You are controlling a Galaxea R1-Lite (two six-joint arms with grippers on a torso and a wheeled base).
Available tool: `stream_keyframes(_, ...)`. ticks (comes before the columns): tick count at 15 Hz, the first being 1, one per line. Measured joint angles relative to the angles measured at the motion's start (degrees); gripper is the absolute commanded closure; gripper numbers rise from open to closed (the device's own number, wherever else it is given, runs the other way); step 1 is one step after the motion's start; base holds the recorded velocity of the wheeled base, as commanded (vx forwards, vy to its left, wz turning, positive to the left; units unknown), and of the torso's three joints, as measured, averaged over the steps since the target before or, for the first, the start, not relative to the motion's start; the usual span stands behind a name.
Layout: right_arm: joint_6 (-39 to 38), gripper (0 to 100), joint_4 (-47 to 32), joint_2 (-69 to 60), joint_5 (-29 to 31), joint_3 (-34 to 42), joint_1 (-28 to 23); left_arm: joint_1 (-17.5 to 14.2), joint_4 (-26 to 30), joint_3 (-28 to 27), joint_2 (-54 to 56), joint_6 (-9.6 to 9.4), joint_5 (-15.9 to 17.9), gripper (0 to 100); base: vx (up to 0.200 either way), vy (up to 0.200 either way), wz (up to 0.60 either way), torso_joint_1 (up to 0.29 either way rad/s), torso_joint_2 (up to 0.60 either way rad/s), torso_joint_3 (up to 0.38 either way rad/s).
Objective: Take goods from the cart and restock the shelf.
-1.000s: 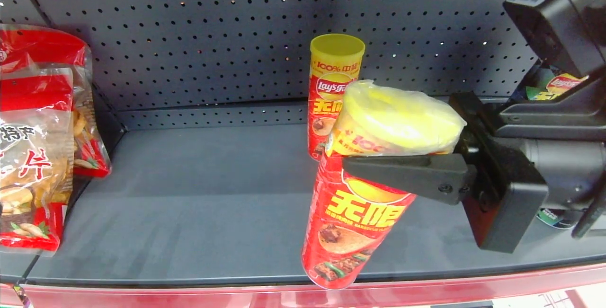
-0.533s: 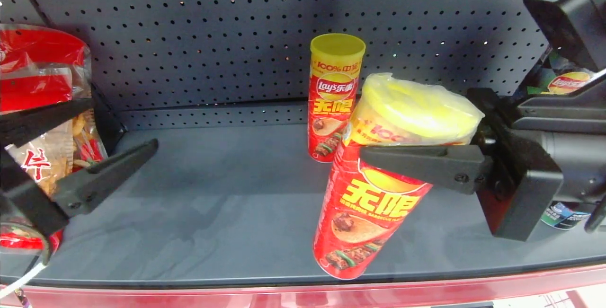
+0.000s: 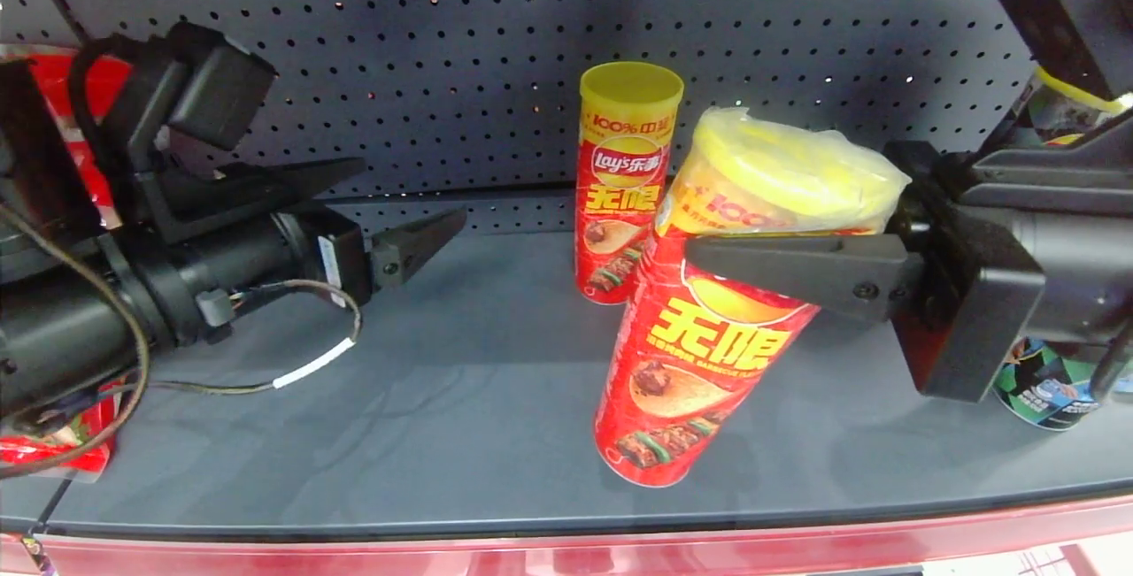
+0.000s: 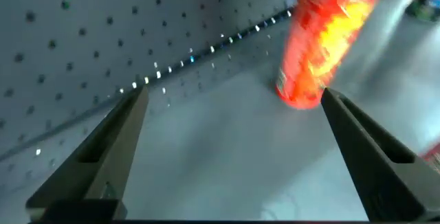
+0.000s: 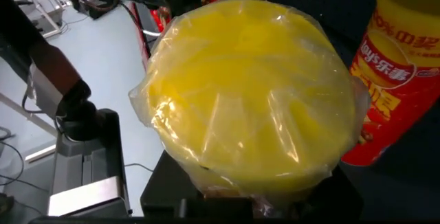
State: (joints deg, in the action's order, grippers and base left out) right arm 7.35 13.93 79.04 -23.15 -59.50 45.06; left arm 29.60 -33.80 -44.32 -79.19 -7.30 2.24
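My right gripper [image 3: 721, 235] is shut on a red chip can [image 3: 699, 364] just under its yellow lid [image 5: 254, 93], which is wrapped in clear plastic. The can leans to the right, its base at or just above the grey shelf floor [image 3: 443, 417] near the front. A second, identical can [image 3: 624, 178] stands upright behind it against the pegboard; it is also the red can [image 5: 399, 59] beside the lid. My left gripper [image 3: 389, 209] hovers open and empty over the shelf's left half, pointing toward the cans. Between its fingers [image 4: 103, 162] a red can [image 4: 320, 45] stands ahead.
Red snack bags [image 3: 53, 448] sit at the shelf's left end, mostly hidden behind the left arm. A dark green can [image 3: 1044, 386] stands at the right behind the right arm. A red lip [image 3: 566, 549] runs along the shelf front. Bare shelf lies between the grippers.
The left arm has come in from the left and stretched over the shelf, open. The right gripper has carried its can a little to the right.
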Motion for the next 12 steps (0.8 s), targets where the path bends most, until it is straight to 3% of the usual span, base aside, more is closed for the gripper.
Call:
stream_keyframes(5,0.0,100,-0.3,0.0,-3.1,0.4,-2.2,-0.1,-7.0,-1.1,-6.9,0.16,8.2,0,0.0,0.0,0.0,0.0,0.0,0.0)
stream_keyframes(8,0.1,100,-0.4,0.0,-3.1,0.5,-3.5,0.2,-14.7,-4.2,-12.4,0.16,8.6,0,0.0,0.0,0.0,0.0,0.0,0.0)
stream_keyframes(12,0.2,100,-0.4,-0.3,-3.1,0.7,-8.0,1.5,-16.4,-11.9,-19.7,1.04,7.7,0,0.0,0.0,0.0,0.0,0.0,0.0)
